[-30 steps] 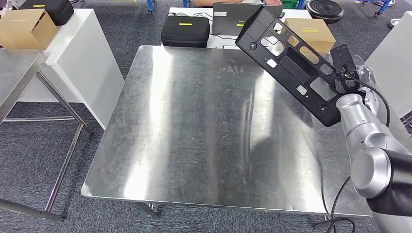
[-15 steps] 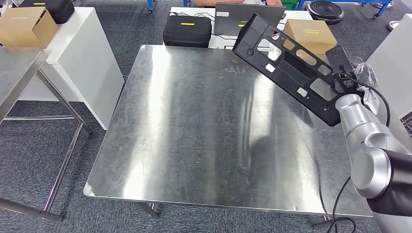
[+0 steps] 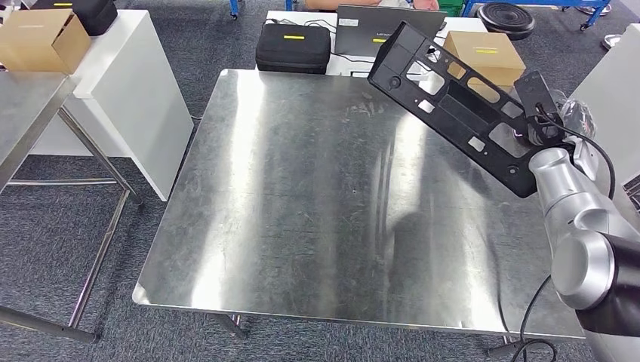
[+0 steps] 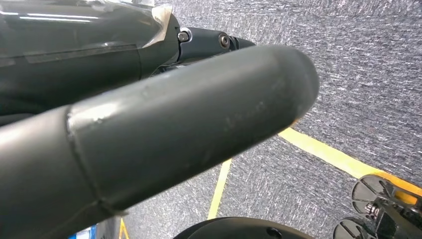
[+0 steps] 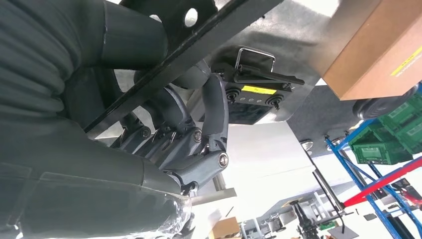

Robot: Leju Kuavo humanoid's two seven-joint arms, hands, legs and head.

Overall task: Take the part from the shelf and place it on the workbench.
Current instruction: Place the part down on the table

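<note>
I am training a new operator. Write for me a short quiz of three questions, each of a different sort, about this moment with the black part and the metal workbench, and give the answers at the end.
1. True or false: the black part already lies flat on the workbench.
2. Multiple choice: which hand holds the part? A) the left hand B) the right hand C) a person's hand
3. Fill in the missing word: beyond the far edge of the workbench, beside the black case, stands an open ____.

Key
1. False. The part is held tilted in the air above the far right side of the workbench.
2. B
3. laptop
</note>
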